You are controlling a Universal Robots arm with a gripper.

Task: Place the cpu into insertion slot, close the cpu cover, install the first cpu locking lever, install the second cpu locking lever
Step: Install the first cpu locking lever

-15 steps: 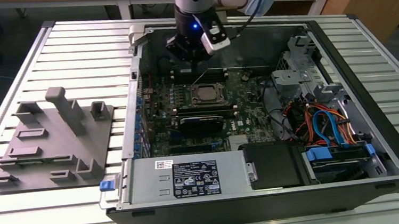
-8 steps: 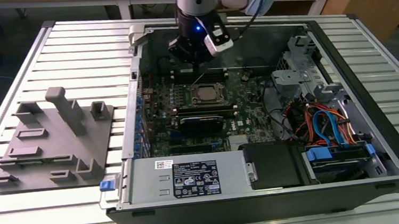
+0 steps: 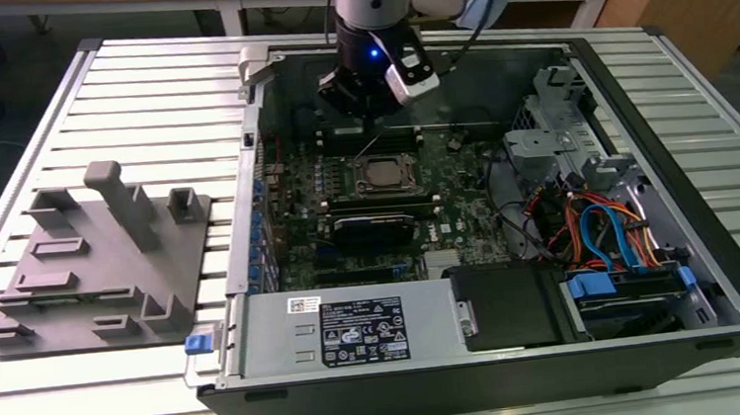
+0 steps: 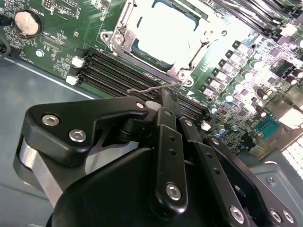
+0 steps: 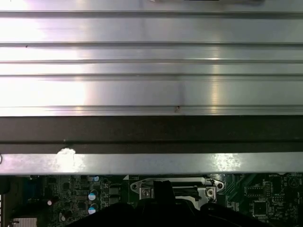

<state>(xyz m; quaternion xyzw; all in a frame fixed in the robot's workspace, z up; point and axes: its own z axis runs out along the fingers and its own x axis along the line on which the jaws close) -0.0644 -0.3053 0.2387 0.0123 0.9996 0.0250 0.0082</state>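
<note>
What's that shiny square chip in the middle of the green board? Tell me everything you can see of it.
The cpu is a small, flat, square chip with a silver-grey metal top. It lies level on the green motherboard, inside the open computer case. The cpu cover, a thin silvery frame, lies flat around its edges, and the chip's top shows through the cut-out.

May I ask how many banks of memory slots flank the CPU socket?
2. One bank lies between the cpu cover and the gripper; the other bank lies on the cover's far side. More may be hidden.
</note>
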